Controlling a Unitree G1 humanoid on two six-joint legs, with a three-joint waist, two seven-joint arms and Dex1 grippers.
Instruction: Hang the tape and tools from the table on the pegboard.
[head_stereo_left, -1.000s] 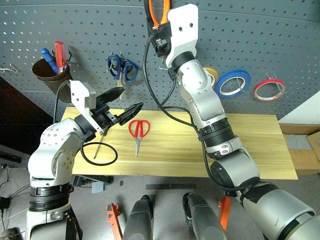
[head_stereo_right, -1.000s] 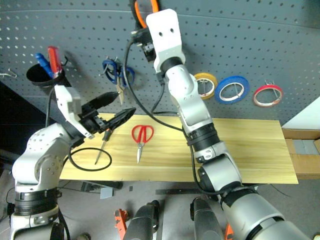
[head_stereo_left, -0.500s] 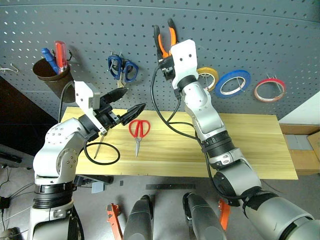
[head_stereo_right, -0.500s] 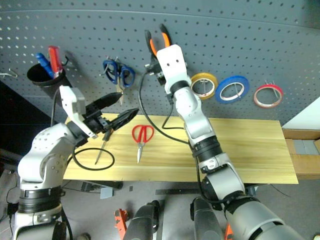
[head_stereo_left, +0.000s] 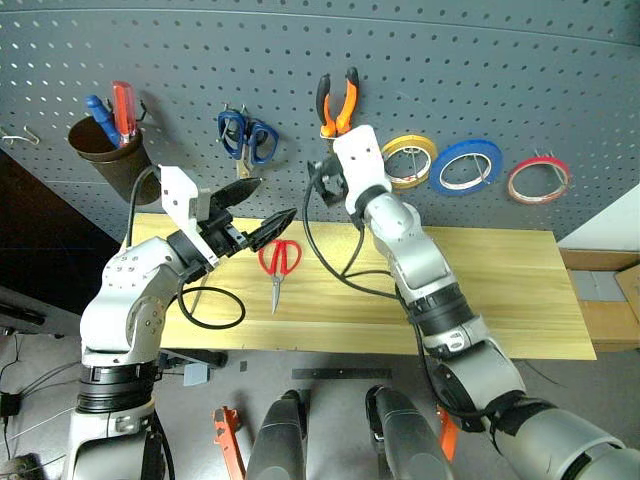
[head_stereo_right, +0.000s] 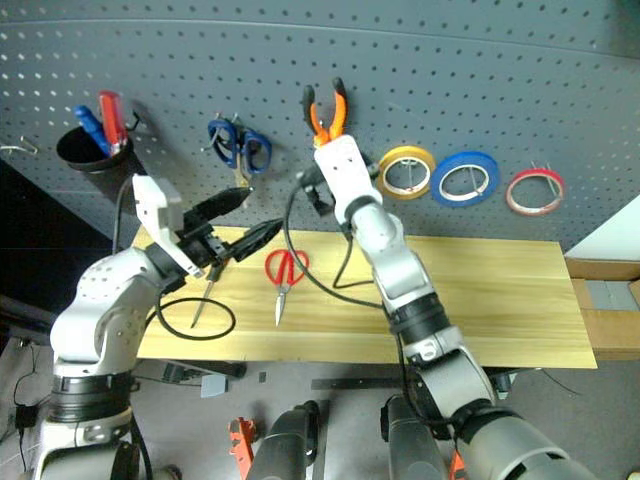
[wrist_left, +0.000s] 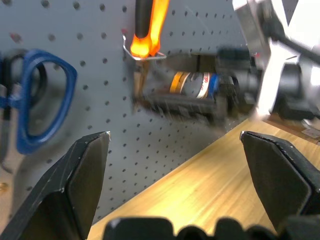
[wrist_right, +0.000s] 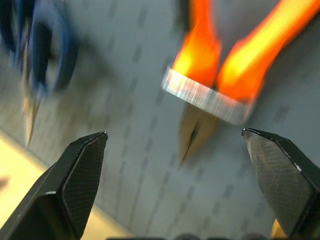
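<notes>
The orange-and-black pliers (head_stereo_left: 337, 100) hang from a metal hook on the dark grey pegboard (head_stereo_left: 520, 60). My right gripper (wrist_right: 173, 134) sits just below them, open, with the pliers' nose (wrist_right: 192, 131) free between its fingers. The red tape (head_stereo_left: 538, 178) hangs at the right of the board. Red-handled scissors (head_stereo_left: 278, 262) lie on the yellow wooden table (head_stereo_left: 500, 290). The slim screwdriver (head_stereo_right: 203, 297) lies left of them, partly behind my left arm. My left gripper (head_stereo_left: 277, 197) hovers open and empty over the table's left part, above the scissors.
A yellow roll (head_stereo_left: 410, 160) and a blue roll (head_stereo_left: 465, 165) hang between the pliers and the red tape. Blue scissors (head_stereo_left: 245, 135) and a cup (head_stereo_left: 105, 155) holding red and blue screwdrivers hang at the left. A black cable loop (head_stereo_left: 215, 312) hangs from my left arm over the table's left.
My right arm has come down along the board with the pliers, left them on the hook and opened its jaws. The left arm has stayed nearly still.
</notes>
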